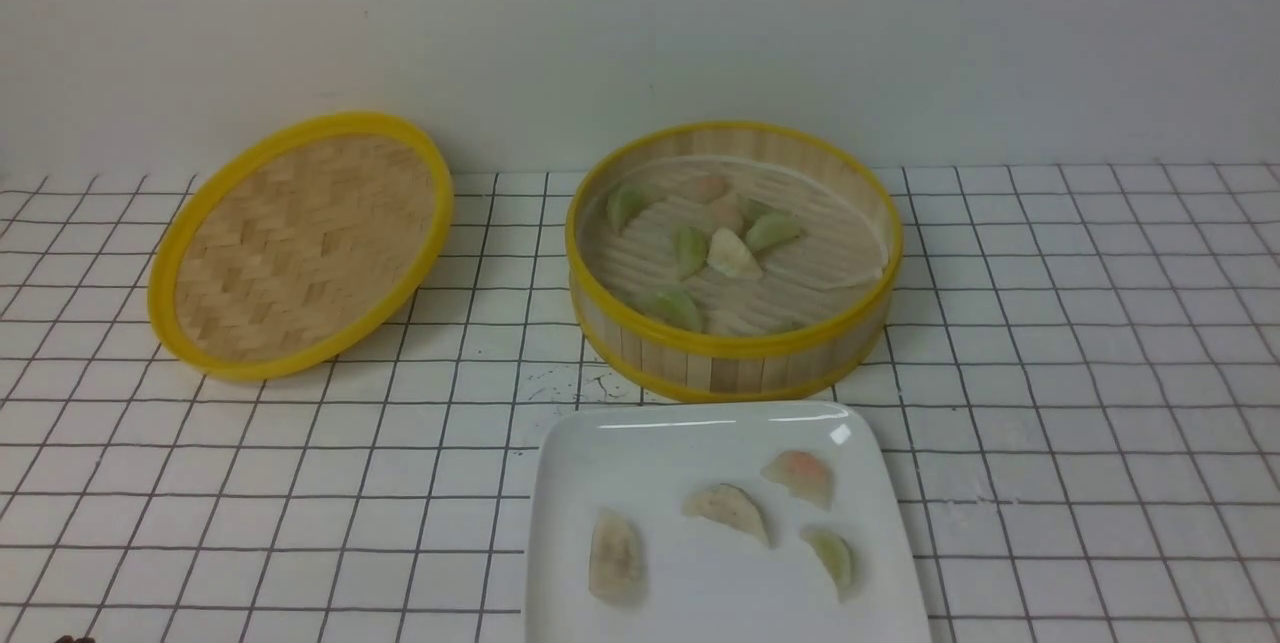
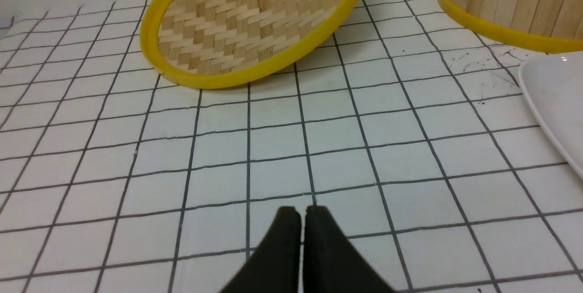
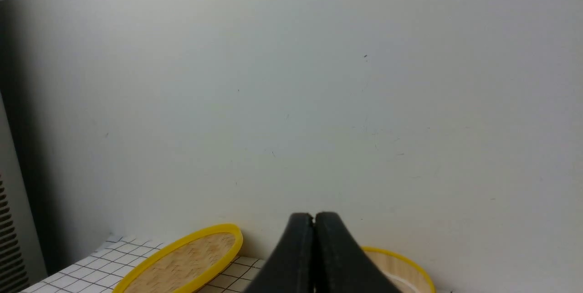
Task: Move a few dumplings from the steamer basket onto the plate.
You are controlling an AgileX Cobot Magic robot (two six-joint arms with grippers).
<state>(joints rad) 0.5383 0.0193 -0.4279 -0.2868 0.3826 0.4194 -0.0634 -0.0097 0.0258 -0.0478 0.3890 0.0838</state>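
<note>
The steamer basket stands at the middle of the table with several green, beige and pinkish dumplings on its ridged floor. The white square plate lies in front of it and holds several dumplings. Neither gripper shows in the front view. My left gripper is shut and empty, low over the gridded table, with the basket's wall and the plate's edge off to one side. My right gripper is shut and empty, raised and facing the wall, with the basket's rim behind it.
The flat woven yellow-rimmed lid leans tilted at the back left of the table; it also shows in the left wrist view and the right wrist view. A pale wall closes the back.
</note>
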